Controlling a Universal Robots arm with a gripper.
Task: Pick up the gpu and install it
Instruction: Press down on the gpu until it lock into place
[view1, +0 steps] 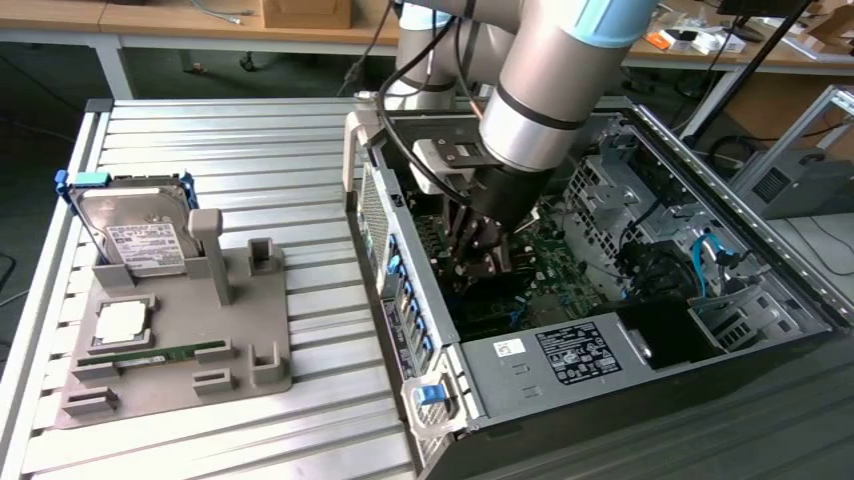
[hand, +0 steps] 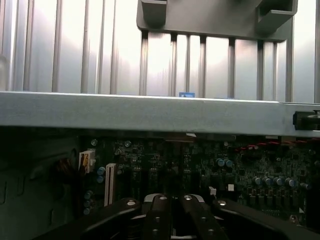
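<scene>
A: The black two-fingered gripper (view1: 483, 250) is deep inside the open black-and-silver computer case (view1: 607, 352), its fingers drawn together over the dark green motherboard (view1: 554, 270).

B: And the gpu?

A: Probably the dark flat slab (view1: 497, 292) directly under the fingers, at six o'clock from them in the exterior view. The fingers do not pinch it; whether they press on it cannot be told. The grey plastic holder (view1: 200, 350), at nine o'clock from the case, carries the silver hard drive with the white label (view1: 134, 235) and the narrow green memory stick (view1: 154, 353), but no card.

B: What could go wrong?

A: If the card sits skewed to its slot, a downward push could bend it or stress the board. The thick grey arm (view1: 561, 80) also stands close to the case's upper rim, so a sideways correction might knock the metal. The blue cables (view1: 707, 250) at three o'clock look well apart from it.

B: What is hidden?

A: The slot itself, and the card's silver bracket; the arm and shadow cover them. In the wrist view the gripper (hand: 170, 220) has its finger ends side by side, bases cut off, but any contact point is out of sight.
</scene>
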